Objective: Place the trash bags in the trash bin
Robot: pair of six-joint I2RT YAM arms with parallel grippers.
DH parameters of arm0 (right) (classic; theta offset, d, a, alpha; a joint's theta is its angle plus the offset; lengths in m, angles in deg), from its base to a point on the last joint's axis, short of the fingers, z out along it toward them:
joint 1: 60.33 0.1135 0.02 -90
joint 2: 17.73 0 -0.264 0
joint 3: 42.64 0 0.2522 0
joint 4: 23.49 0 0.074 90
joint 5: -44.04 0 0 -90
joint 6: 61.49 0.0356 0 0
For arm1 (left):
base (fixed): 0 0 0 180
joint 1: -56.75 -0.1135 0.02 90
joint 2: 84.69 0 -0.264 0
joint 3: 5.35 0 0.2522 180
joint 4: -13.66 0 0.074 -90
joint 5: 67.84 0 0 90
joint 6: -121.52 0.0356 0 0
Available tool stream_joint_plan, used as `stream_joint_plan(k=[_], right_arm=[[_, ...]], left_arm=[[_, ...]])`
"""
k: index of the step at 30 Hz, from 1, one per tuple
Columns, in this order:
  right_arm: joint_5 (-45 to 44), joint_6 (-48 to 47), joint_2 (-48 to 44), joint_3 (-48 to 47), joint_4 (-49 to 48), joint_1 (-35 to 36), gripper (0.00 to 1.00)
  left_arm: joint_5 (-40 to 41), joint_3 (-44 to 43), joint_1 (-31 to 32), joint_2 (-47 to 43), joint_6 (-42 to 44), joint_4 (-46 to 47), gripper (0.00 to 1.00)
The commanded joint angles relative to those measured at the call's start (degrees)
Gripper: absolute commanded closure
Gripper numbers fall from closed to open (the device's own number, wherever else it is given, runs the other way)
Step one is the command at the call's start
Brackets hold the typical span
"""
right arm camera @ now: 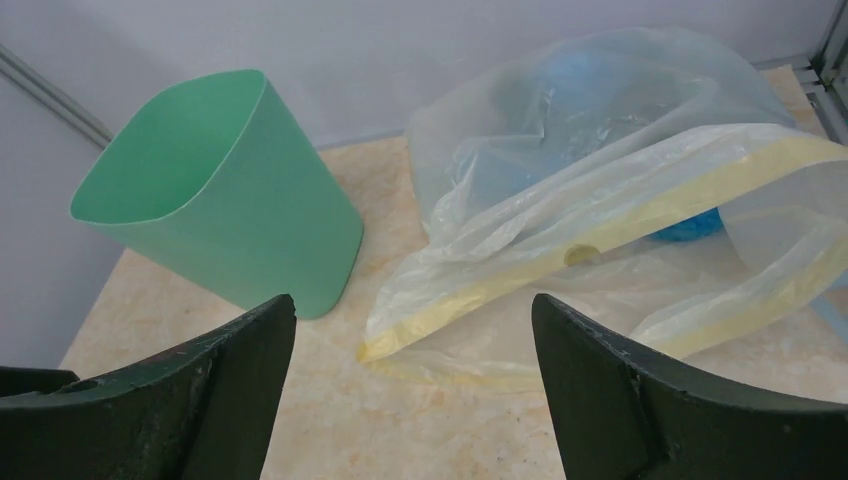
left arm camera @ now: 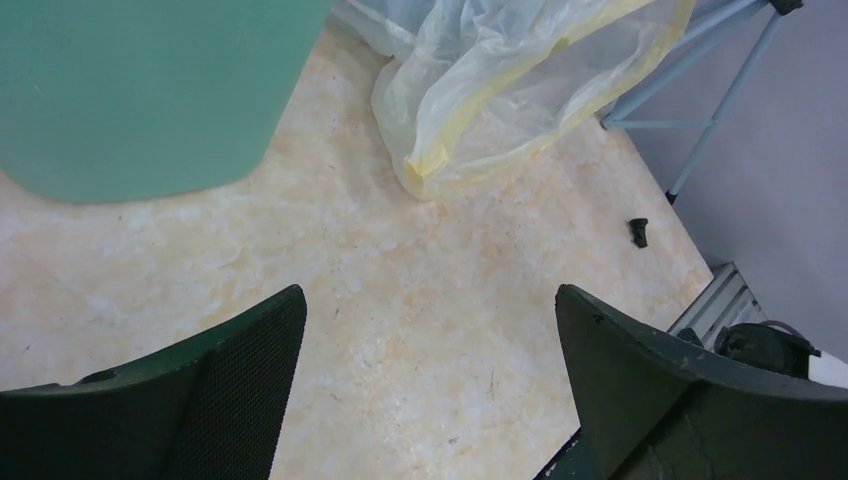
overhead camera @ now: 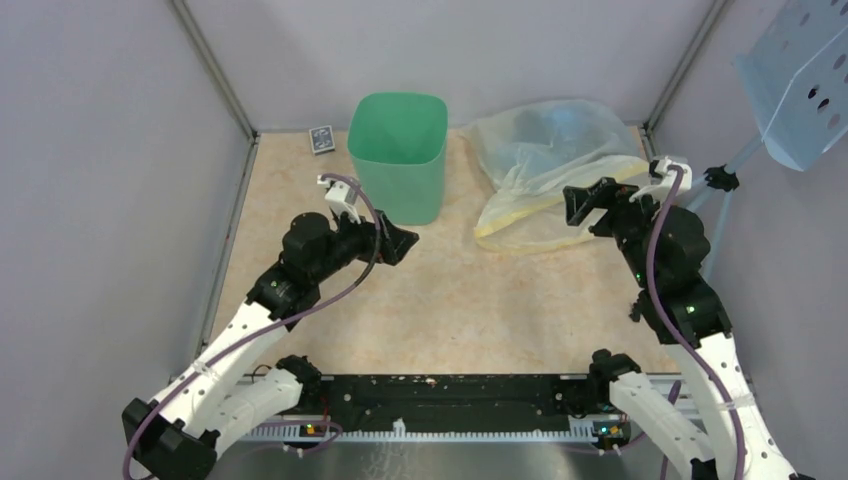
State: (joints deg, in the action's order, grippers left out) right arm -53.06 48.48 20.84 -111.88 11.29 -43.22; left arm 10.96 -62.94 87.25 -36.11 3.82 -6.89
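Hovering empty with jaws spread wide, my right gripper [right arm camera: 413, 305] faces the trash bags [right arm camera: 600, 200], heaped at the far right of the table [overhead camera: 450, 300]. My left gripper [overhead camera: 400, 242], equally wide, sits just beside the upright green trash bin [overhead camera: 398, 150]. Hazard: thin film may slip, or I pinch one layer only. The heap looks bulkier than the bin; dragging it across the rim could topple it.

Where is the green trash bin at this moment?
In the top view the trash bin stands upright at the far centre-left, between a small dark box and the trash bags.
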Motion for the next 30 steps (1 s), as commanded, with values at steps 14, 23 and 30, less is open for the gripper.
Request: stream_joint_plan(k=[14, 23, 30], right_arm=[[-1.45, 18.47, 9.46, 9.55, -6.12, 0.04, 0.16], [-10.83, 27.07, 22.76, 4.9, -0.39, 0.07, 0.17], [-15.49, 30.05, 29.54, 2.61, -5.0, 0.04, 0.16]], left_arm=[[-8.96, 11.66, 0.26, 0.56, -4.97, 16.15, 0.01], [-3.45, 10.91, 6.59, 15.26, -3.39, 28.5, 0.01], [7.99, 3.98, 14.41, 25.11, 5.91, 30.19, 0.03]])
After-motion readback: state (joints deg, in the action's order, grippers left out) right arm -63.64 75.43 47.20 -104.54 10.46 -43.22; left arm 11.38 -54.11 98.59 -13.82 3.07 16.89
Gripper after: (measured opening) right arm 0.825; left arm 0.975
